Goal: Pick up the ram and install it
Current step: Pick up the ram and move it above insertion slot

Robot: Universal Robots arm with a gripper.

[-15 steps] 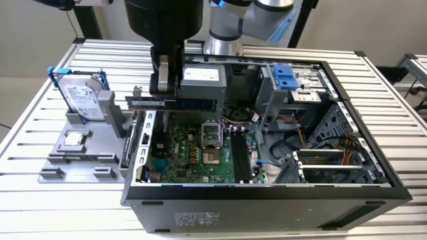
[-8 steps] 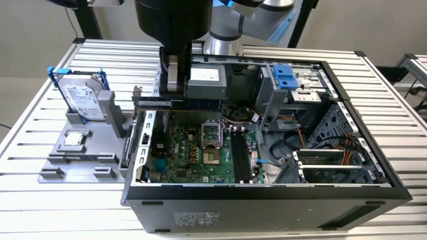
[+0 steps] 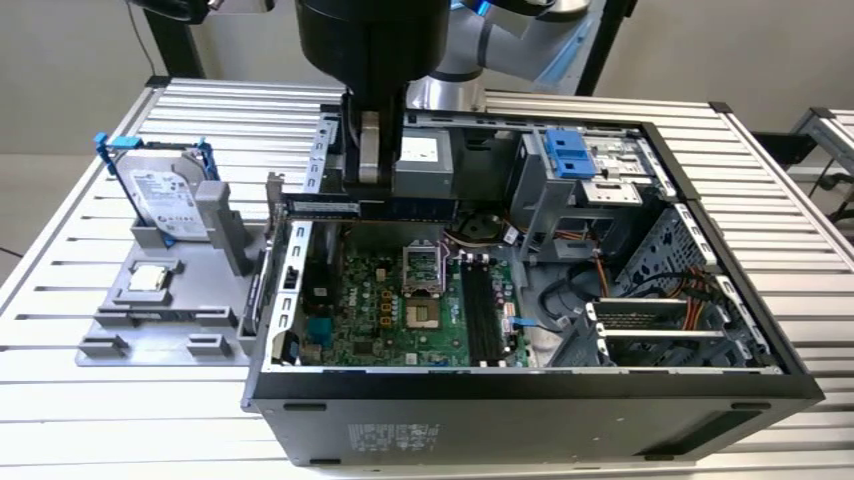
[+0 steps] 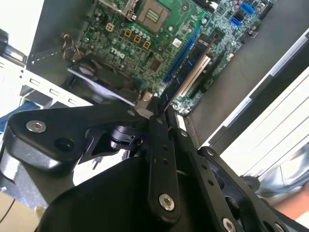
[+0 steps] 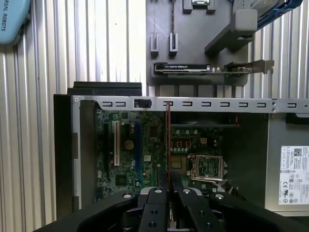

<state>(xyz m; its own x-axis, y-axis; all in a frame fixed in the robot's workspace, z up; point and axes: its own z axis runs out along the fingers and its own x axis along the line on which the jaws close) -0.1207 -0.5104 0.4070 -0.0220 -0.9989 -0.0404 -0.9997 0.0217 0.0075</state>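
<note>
Two fingers [image 5: 161,181] pinch the ram [image 3: 324,207], apparently above the motherboard [image 3: 387,300], its middle hidden.

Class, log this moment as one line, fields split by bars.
gripper | shut on ram | above open computer case, over motherboard | ram not yet in slot

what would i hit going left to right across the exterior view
hard drive → ram, clamped in the gripper → blue latch inside the computer case → orange wires
</note>
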